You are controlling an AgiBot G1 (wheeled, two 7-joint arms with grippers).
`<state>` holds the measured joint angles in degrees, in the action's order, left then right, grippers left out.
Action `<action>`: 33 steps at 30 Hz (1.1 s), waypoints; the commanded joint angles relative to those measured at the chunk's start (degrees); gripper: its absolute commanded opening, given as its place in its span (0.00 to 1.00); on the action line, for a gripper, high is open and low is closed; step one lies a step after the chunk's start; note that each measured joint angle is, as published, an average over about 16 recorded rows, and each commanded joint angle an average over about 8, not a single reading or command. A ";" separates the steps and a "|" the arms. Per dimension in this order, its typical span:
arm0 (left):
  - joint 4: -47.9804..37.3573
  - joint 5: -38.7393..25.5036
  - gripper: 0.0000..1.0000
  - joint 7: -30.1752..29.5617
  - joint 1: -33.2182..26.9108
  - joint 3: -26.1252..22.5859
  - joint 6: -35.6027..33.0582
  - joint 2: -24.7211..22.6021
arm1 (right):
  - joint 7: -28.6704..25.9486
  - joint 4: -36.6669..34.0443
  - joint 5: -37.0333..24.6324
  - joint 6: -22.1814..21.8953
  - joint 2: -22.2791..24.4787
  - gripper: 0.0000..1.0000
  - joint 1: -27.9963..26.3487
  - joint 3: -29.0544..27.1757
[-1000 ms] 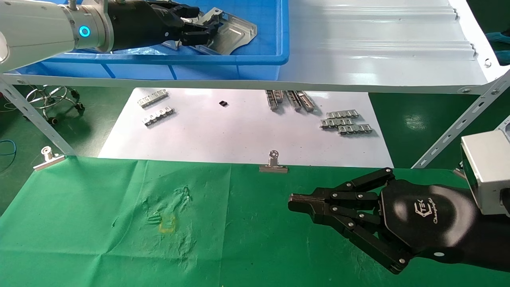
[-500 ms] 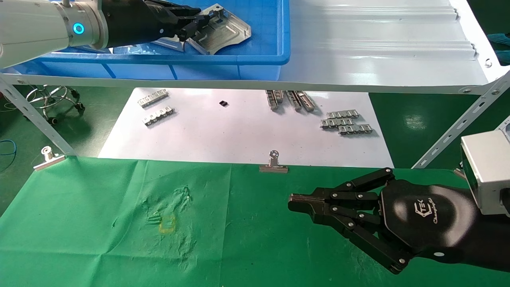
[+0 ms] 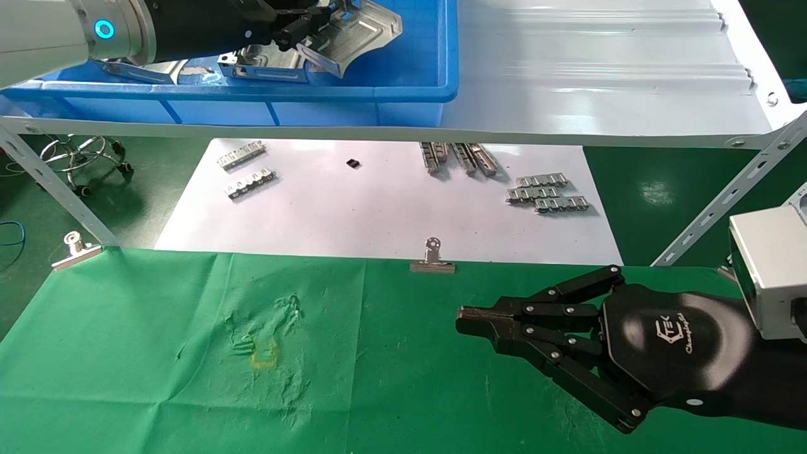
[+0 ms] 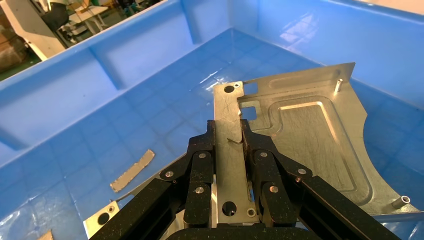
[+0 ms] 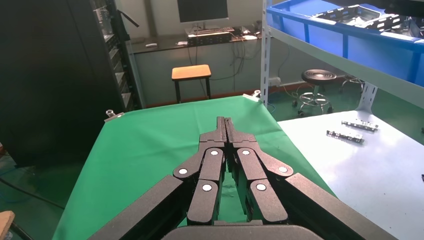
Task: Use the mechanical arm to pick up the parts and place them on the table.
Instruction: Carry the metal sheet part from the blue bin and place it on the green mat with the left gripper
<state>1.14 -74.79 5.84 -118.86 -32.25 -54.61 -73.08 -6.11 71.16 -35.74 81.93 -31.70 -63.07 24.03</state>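
Observation:
My left gripper [image 3: 302, 28] is shut on the rim of a silvery stamped metal part [image 3: 359, 31] and holds it above the floor of the blue bin [image 3: 403, 94] on the shelf. In the left wrist view the black fingers [image 4: 202, 160] clamp the part's flat strip [image 4: 229, 165], and its embossed plate [image 4: 310, 135] hangs beyond them. More parts [image 3: 265, 63] lie in the bin under my left arm. My right gripper [image 3: 463, 328] is shut and empty, hovering high over the green-cloth table [image 3: 157, 353] at the right.
A glossy white shelf [image 3: 599, 82] carries the bin. Below it a white sheet [image 3: 378, 208] holds small linked metal strips [image 3: 545, 195]. Silver binder clips [image 3: 432, 260] pin the cloth's far edge. A grey box [image 3: 766, 271] sits on my right wrist.
My left gripper has lifted the part up off the bin floor. More parts now show underneath. My right arm has not moved.

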 commanded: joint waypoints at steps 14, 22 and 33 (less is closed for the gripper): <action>3.00 4.21 0.00 4.19 -0.90 2.73 -17.71 7.08 | 0.00 0.00 0.00 0.00 0.00 0.00 0.00 0.00; 5.91 5.74 0.00 11.17 0.48 3.33 -33.70 13.08 | 0.00 0.00 0.00 0.00 0.00 0.00 0.00 0.00; 20.60 11.20 0.00 18.82 8.78 0.32 -37.54 22.71 | 0.00 0.00 0.00 0.00 0.00 0.00 0.00 0.00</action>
<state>22.46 -62.92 24.23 -109.71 -32.63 -91.93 -49.98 -6.11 71.16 -35.74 81.93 -31.70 -63.07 24.03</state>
